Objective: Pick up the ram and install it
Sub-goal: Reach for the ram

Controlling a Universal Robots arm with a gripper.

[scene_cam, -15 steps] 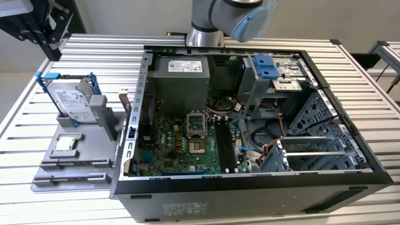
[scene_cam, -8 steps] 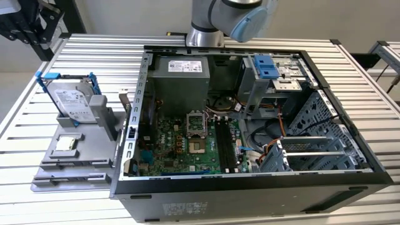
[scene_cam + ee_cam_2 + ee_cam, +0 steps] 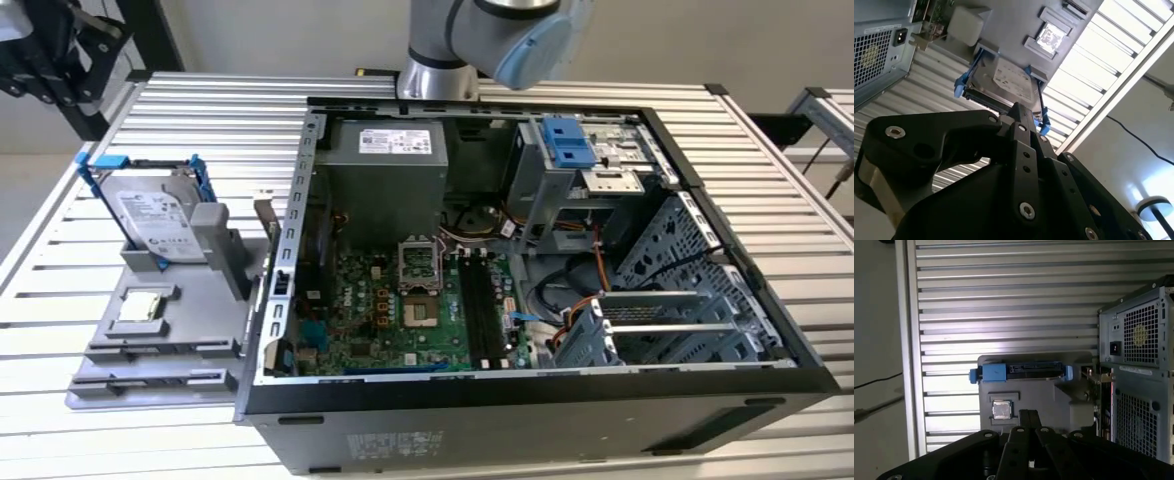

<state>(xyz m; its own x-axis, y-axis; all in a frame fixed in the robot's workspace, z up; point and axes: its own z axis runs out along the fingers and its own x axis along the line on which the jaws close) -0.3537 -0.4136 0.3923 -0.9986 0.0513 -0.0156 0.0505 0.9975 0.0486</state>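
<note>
My gripper (image 3: 1029,416) shows as black linkages in both wrist views, its fingers (image 3: 1020,116) pressed together with nothing between them. It hangs high over the table, apart from the grey fixture (image 3: 220,262) that stands beside the open computer case (image 3: 534,395). At the fixture's near end lie two long low holders (image 3: 160,350) with dark narrow strips in them. I cannot tell whether either strip is the ram. The black memory slots (image 3: 483,310) run along the green motherboard inside the case.
A silver hard drive (image 3: 158,225) in a blue bracket stands upright in the fixture, with a small square silver chip (image 3: 143,308) in front of it. The arm's grey base (image 3: 467,40) rises behind the case. Cables and a drive cage crowd the case's right side.
</note>
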